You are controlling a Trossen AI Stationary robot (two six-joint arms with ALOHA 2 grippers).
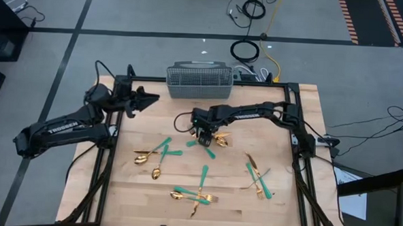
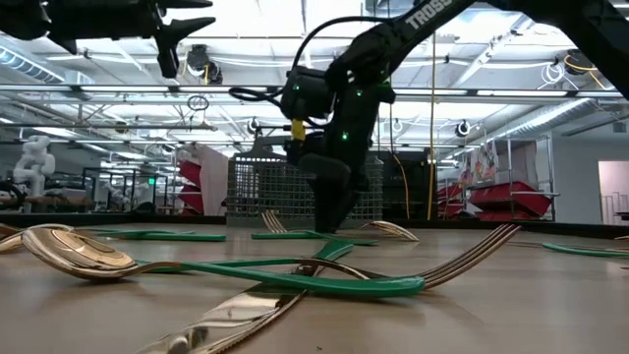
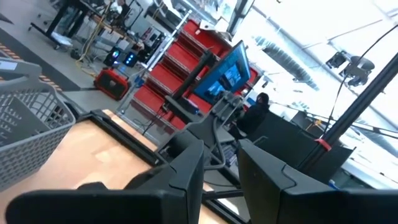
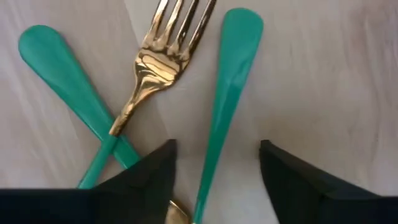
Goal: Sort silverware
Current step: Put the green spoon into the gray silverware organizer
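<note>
Between my right claw (image 4: 214,171) fingers, closest of all in the right wrist view, runs a slim teal handle (image 4: 227,93), with a gold fork (image 4: 163,59) and another teal handle (image 4: 68,81) crossing just beside it. My fingers are spread on either side of that handle, not yet pinching it, down low over the tabletop (image 1: 231,203) near its middle, in front of the wire-mesh basket (image 1: 198,81). More silverware (image 1: 198,191) lies scattered across the front half of the wood in small crossed heaps. My left claw (image 1: 144,99) hovers by the back left corner, waiting; its fingers stand a little apart with nothing between them.

What worries me is the crowding. The fork's neck lies close against one of my fingers, so closing could snag it too, or nudge the crossed pieces. A handle this thin and smooth, I judge, may also twist or slide out once lifted if I catch it off-centre.
</note>
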